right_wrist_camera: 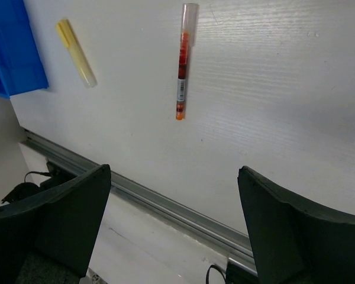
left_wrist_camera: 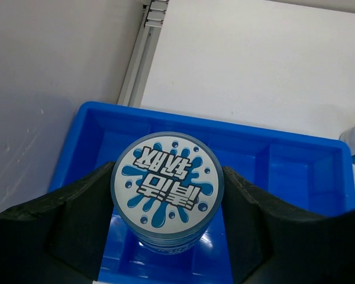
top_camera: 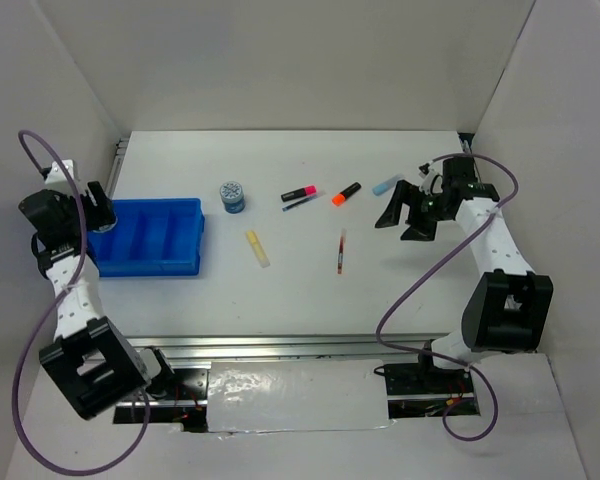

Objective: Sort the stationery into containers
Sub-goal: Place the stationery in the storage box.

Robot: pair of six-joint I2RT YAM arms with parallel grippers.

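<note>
My left gripper (top_camera: 98, 213) (left_wrist_camera: 167, 198) is shut on a round blue-white roll (left_wrist_camera: 167, 182) and holds it over the left end of the bright blue tray (top_camera: 148, 264) (left_wrist_camera: 296, 177). The second roll (top_camera: 233, 197) stands on the table right of the tray. A pink marker (top_camera: 300, 192), a dark pen (top_camera: 302, 204), an orange-black marker (top_camera: 346, 193), a light blue marker (top_camera: 386, 184), a pale yellow marker (top_camera: 257, 248) (right_wrist_camera: 76, 53) and a red pen (top_camera: 341, 252) (right_wrist_camera: 182, 62) lie on the table. My right gripper (top_camera: 401, 221) (right_wrist_camera: 174, 201) is open and empty, above the table right of the red pen.
White walls close in the table on three sides. A metal rail (right_wrist_camera: 165, 204) runs along the table's near edge, and another rail (left_wrist_camera: 139, 59) runs along its left edge beside the tray. The tray's corner (right_wrist_camera: 12, 47) shows in the right wrist view.
</note>
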